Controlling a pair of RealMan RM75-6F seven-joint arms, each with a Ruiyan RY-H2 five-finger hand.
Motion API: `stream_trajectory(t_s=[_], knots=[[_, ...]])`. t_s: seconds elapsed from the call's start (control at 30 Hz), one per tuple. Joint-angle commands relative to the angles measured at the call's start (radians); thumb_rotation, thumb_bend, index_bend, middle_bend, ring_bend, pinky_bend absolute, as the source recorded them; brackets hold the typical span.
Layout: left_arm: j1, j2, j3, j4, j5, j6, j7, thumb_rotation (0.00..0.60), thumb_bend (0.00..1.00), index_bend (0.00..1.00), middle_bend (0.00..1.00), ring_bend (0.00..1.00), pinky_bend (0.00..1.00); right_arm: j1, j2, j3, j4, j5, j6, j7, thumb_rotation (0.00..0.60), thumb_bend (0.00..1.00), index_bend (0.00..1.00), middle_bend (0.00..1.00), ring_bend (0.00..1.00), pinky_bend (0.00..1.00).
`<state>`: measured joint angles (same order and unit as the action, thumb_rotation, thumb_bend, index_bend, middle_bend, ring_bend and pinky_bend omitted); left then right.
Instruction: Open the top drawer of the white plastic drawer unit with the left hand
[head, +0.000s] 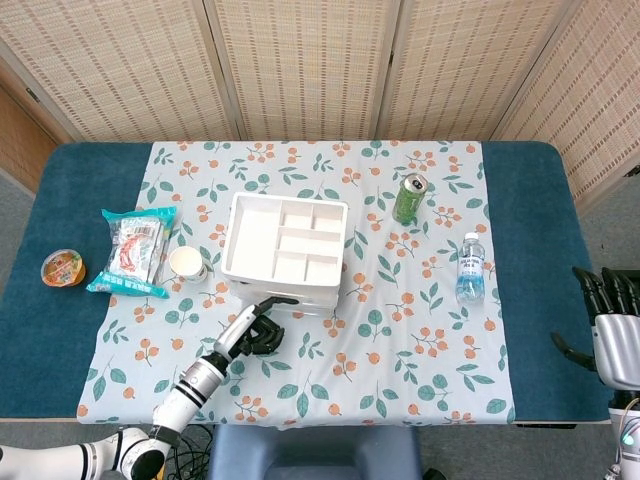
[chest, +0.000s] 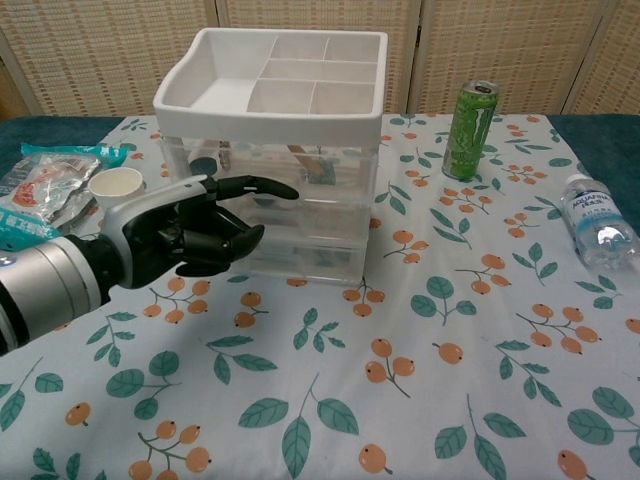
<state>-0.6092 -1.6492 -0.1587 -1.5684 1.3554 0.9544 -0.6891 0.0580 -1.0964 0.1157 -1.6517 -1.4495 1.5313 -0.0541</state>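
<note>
With our left hand (chest: 195, 235) clenched, one finger hooked on the top drawer (chest: 270, 190) of the drawer unit (head: 284, 246), we pull straight toward the near edge so the unit does not tip; right hand (head: 610, 335) rests released.

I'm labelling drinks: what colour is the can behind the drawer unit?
Green, with a silver top. The can shows best in the chest view.

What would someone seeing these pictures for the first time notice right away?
Most striking is the white plastic drawer unit at the middle of the floral cloth, with the black left hand at its front, one finger stretched toward the drawers. To its right stand a green can and a water bottle; a snack bag lies on the left.
</note>
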Motion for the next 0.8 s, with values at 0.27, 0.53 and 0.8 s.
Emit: stream_trajectory(t_s=[0.27,0.53,0.8], knots=[[0.011,0.009,0.013,-0.021,0.011,0.011,0.009,0.600,0.57,0.29,0.93,1.00,1.00,-0.003,-0.001,-0.001,0.003,-0.001,0.003,0.005,0.600,0.22,0.05,0.12,0.07,0.01],[0.026,0.016,0.033,-0.037,0.022,0.021,0.017,0.600,0.57,0.29,0.93,1.00,1.00,-0.006,-0.004,-0.003,0.008,-0.003,0.005,0.009,0.600,0.22,0.05,0.12,0.07,0.01],[0.045,0.022,0.052,-0.052,0.036,0.041,0.018,0.600,0.57,0.29,0.93,1.00,1.00,-0.009,-0.005,-0.004,0.010,-0.004,0.008,0.011,0.600,0.22,0.05,0.12,0.07,0.01]])
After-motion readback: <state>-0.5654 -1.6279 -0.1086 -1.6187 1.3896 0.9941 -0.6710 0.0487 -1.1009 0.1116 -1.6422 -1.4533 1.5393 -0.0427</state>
